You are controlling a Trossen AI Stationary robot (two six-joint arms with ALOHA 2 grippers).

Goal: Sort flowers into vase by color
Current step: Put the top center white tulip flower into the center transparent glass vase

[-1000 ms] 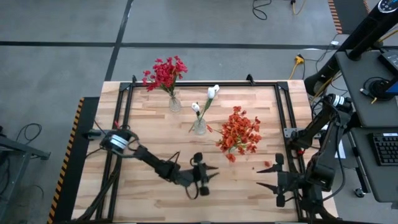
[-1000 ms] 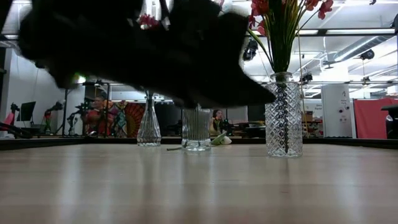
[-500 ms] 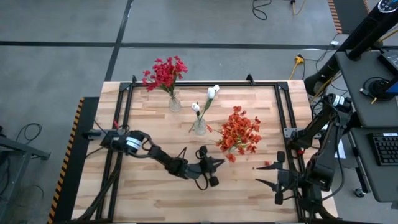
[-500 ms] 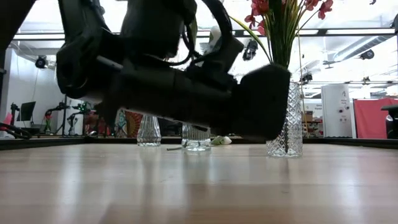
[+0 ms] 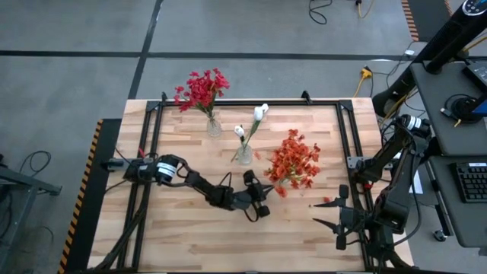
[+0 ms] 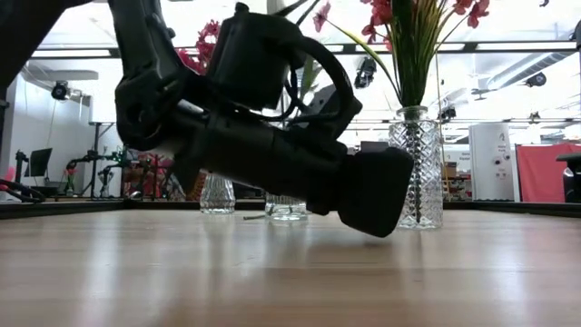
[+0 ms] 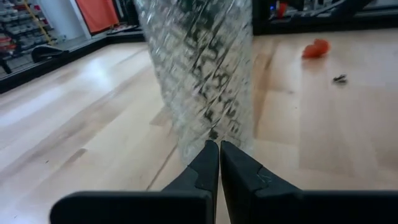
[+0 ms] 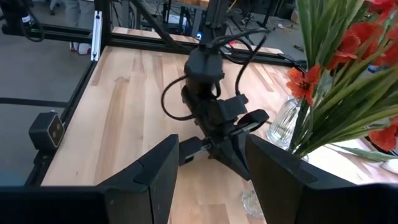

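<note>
**Presently: closed end effector crowding the orange-flower vase**

Risk first. The left end effector (image 5: 264,207) is sitting low over the surface (image 5: 190,243) with its fingers pressed together and nothing between them. In the left wrist view the fingertips are pointing straight at the base of the cut-glass vase (image 7: 199,68), very close or possibly touching; I cannot tell which. Any further forward push is likely to tip or slide that vase, which looks top-heavy under its bunch of orange-red flowers (image 5: 295,162). Spreading the fingers at this range could also knock the glass.

The right end effector (image 5: 329,215) is waiting near the surface's right front corner, fingers apart and empty.

Count, taken from the high view:
- Vases: three, all upright.
- Crimson-red flowers (image 5: 201,88): one bunch, standing in the far-left vase (image 5: 214,126).
- White buds (image 5: 260,112): two visible, one in the middle vase (image 5: 244,155), one lying on the surface behind it.
- Orange-red flowers: one bunch in the right-hand vase.
- Loose pieces: one or two small red bits (image 5: 327,200) are lying on the surface near the right arm (petals, by the look of them).

One whole stem is lying loose, so sorting appears incomplete.
</note>
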